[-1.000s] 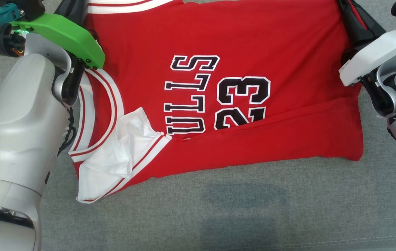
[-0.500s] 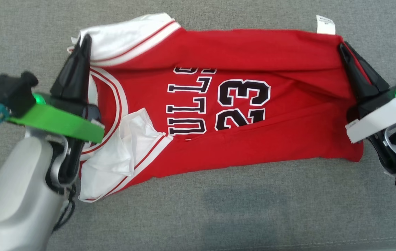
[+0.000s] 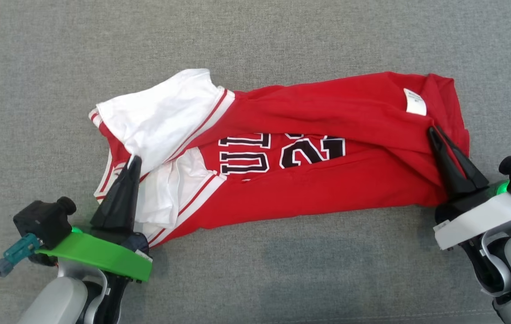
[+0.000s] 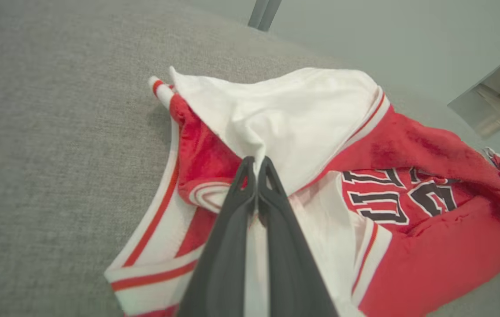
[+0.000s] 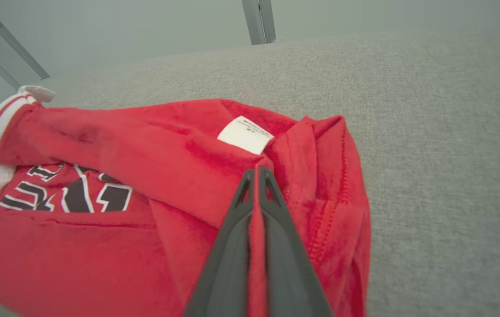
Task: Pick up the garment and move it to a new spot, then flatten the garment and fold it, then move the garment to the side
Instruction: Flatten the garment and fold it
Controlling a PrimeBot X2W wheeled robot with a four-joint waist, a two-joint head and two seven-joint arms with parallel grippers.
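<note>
Left end effector (image 3: 133, 158) and right end effector (image 3: 431, 131) each clench an edge of the garment (image 3: 327, 180), so I'd pull evenly and land the fold square.

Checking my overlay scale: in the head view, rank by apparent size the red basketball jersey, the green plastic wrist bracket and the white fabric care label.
1. red basketball jersey, by far the largest
2. green plastic wrist bracket, though nearer the camera
3. white fabric care label, smallest
</note>
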